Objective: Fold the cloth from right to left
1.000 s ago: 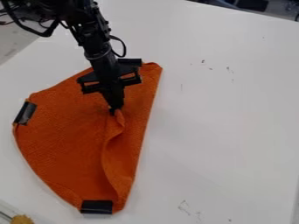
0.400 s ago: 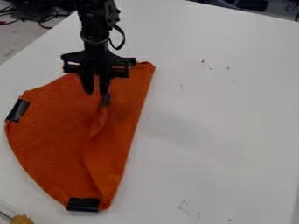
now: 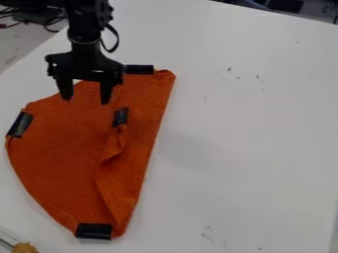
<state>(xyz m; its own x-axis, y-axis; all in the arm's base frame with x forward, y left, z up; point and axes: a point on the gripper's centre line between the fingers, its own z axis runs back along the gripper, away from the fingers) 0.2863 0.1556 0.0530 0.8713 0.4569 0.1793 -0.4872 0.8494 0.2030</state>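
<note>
Cloth (image 3: 59, 158): right side folded leftward, left of centre (largely done, I'd judge)
Ridge (image 3: 114, 147): perhaps left to smooth
Gripper (image 3: 86, 101): released, empty, upper left

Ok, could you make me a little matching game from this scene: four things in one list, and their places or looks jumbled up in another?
Things:
1. gripper
2. cloth
3. table
4. small lump

Places or looks:
A. white, underneath the cloth
B. yellowish, near the picture's lower left corner
C. fingers spread apart, over the cloth
D. orange, partly folded over

Right pairs: 1-C, 2-D, 3-A, 4-B
</note>
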